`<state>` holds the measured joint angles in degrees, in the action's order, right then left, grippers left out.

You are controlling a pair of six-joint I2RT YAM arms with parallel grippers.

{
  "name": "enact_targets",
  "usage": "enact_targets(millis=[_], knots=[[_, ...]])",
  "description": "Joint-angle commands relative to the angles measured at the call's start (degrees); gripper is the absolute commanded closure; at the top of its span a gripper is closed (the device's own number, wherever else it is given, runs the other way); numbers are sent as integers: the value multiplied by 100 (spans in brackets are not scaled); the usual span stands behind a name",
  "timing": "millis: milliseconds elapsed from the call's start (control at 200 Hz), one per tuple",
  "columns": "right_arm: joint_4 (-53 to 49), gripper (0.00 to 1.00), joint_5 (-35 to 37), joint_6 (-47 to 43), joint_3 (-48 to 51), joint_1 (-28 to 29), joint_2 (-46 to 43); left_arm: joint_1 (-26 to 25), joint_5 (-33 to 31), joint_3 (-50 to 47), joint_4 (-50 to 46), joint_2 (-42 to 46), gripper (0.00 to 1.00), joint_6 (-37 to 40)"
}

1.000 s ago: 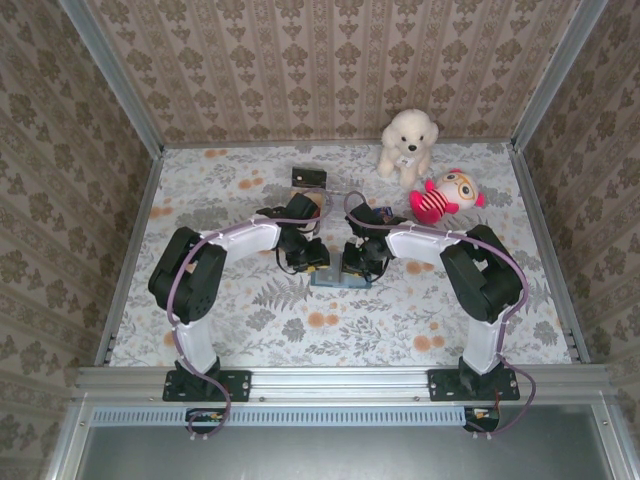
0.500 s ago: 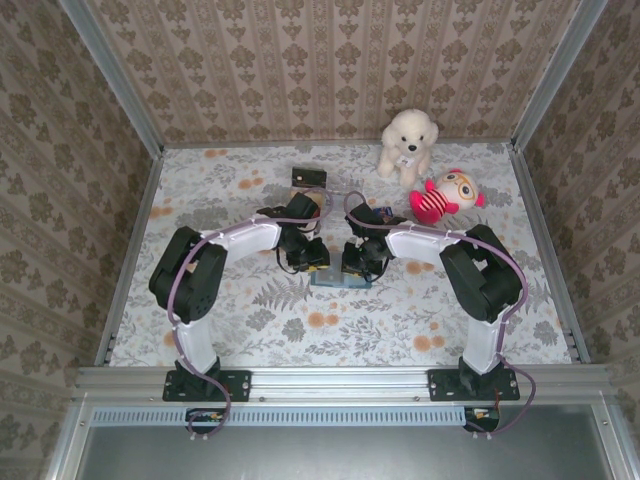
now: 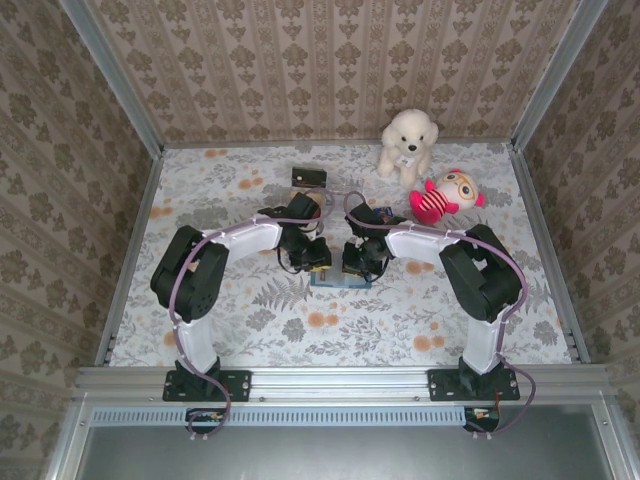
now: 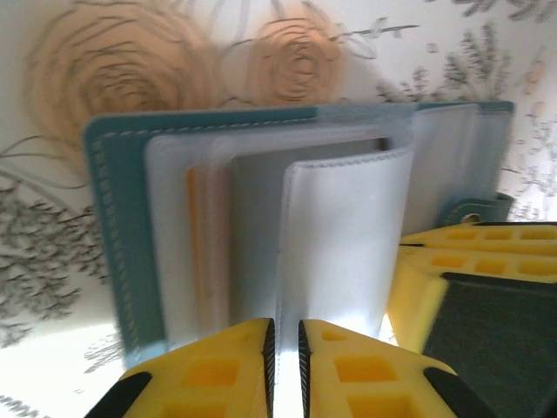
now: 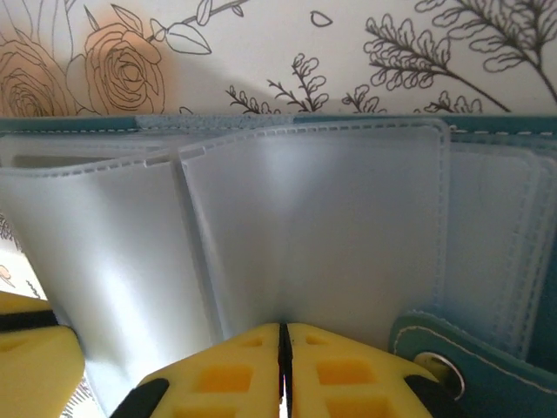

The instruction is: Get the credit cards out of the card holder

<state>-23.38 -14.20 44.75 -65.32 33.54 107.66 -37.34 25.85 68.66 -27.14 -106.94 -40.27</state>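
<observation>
The teal card holder (image 3: 338,281) lies open on the table between both arms, its clear sleeves fanned up (image 4: 122,226) (image 5: 487,131). My left gripper (image 3: 316,262) (image 4: 283,335) is part open around the near edge of one clear sleeve, which stands up in a curve. My right gripper (image 3: 356,264) (image 5: 283,331) is shut with another clear sleeve's lower edge at its tips. A pale orange edge (image 4: 198,252) shows through a sleeve on the left. A dark flat card (image 3: 309,177) lies on the table farther back. The right gripper's yellow fingers (image 4: 470,261) sit just right of the curved sleeve.
A white plush dog (image 3: 407,143) and a red plush doll (image 3: 443,196) sit at the back right. A small object (image 3: 385,213) lies beside the right arm's wrist. Papered walls (image 3: 60,150) close in the floral tabletop (image 3: 250,320) on three sides.
Both pairs of jaws have closed further on the sleeves. The arms have barely shifted over the card holder.
</observation>
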Motion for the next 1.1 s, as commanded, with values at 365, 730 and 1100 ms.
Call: enact_targets(millis=[365, 730, 1100], knots=[[-66, 92, 95, 59, 243, 39, -315, -19, 673, -53, 529, 63, 82, 100], [-238, 88, 898, 579, 669, -158, -1670, -135, 1314, 61, 1254, -251, 69, -212], [-56, 75, 1800, 1009, 1343, -356, -2758, -425, 1204, 627, 1048, -818, 65, -170]])
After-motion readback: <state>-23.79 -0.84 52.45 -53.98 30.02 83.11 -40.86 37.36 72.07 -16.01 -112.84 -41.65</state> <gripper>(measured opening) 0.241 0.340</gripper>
